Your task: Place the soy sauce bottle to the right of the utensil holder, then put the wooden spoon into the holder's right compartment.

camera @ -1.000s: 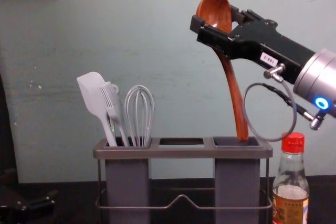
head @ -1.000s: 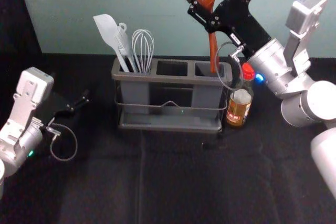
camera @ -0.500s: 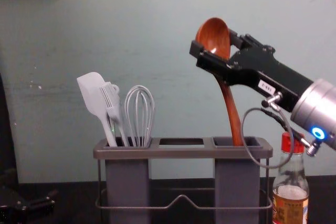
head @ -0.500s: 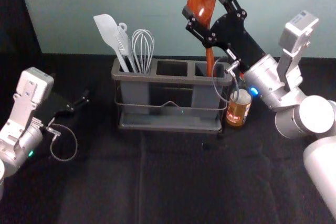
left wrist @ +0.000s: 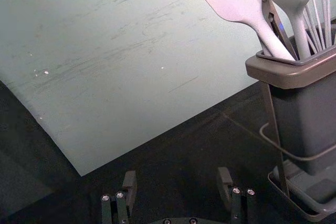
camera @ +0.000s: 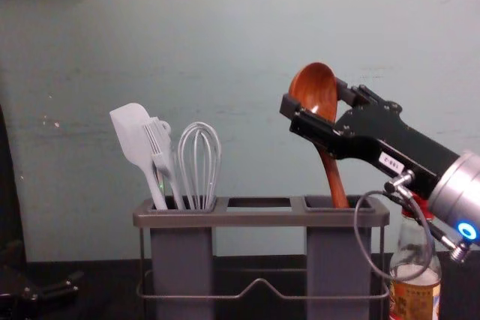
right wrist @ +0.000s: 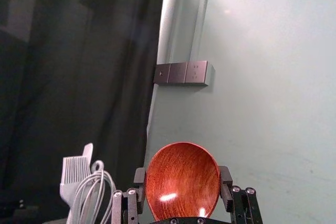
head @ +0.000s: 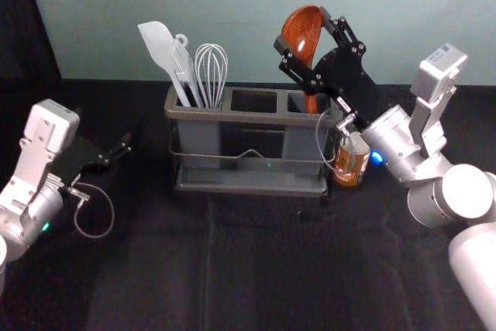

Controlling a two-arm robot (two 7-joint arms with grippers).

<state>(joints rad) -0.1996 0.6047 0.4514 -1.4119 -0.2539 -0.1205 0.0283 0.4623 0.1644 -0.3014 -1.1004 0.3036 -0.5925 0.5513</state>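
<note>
Head view, showing the wooden spoon (head: pixel 300 34) clamped across its bowl by the right pincer (head: pixel 303 29), above the right compartment (camera: pixel 339 260) of the utensil holder (head: pixel 246 117). Gripped at the wide end, presumably to leave the slender handle free for entry. Tilted slightly in the chest view, bowl high and handle descending into the opening, apparently past the rim; depth of the tip impossible to tell. Judged as late in the task: to be lowered further, then released once supported by the compartment walls. At risk of catching on the rim or tipping sideways if let go too soon.

Standing upright on the tabletop (head: pixel 256 269), just beside the holder's right end: the soy sauce bottle (head: pixel 351 164), as required by the first half of the task. Set close in and beneath the right arm (head: pixel 399 141), hence liable to a knock during lowering or withdrawal.

Grouped in the left compartment (camera: pixel 182 260): spatula (head: pixel 159 44), brush (camera: pixel 159 148) and whisk (head: pixel 211 67), well apart from the spoon's path. Parked at the holder's left, with fingers apart and nothing between them: the left pincer (left wrist: pixel 177 176), probably placed there to leave working room.
</note>
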